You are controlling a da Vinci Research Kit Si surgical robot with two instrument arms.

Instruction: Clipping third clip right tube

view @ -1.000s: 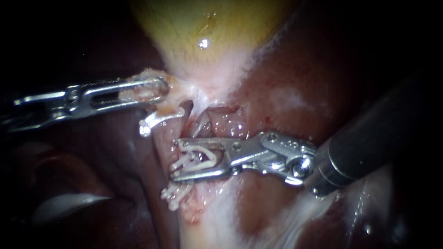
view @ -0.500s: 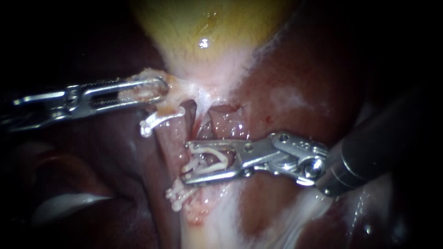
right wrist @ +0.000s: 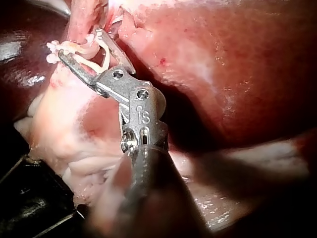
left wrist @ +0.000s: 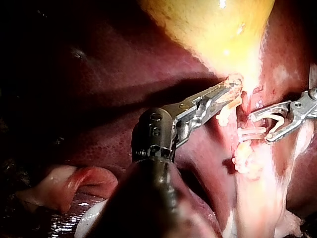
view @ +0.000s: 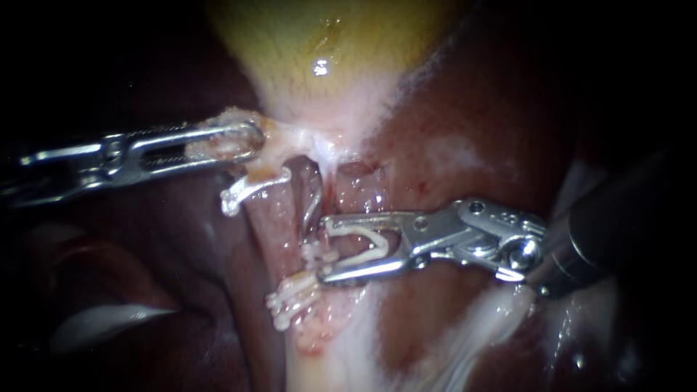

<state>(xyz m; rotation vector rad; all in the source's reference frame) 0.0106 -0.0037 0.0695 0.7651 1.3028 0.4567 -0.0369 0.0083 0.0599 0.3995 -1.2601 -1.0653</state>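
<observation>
My left instrument comes in from the left, its jaws shut on pale tissue at the neck of the yellow gallbladder. It shows again in its wrist view. My right instrument holds a white V-shaped clip between its widely spread jaws. Its tips sit at the right edge of a thin tube that runs down from the neck. Several white clips sit lower on the stalk, and one more clip lies just below the left jaws. The right wrist view shows the loaded clip too.
Dark red liver surrounds the site on both sides. A whitish band of tissue runs down from the clips. A pale flap lies low on the left.
My right instrument has slid right and slightly up with the open clip still in its jaws, off the stalk it straddled. The left instrument has held still.
</observation>
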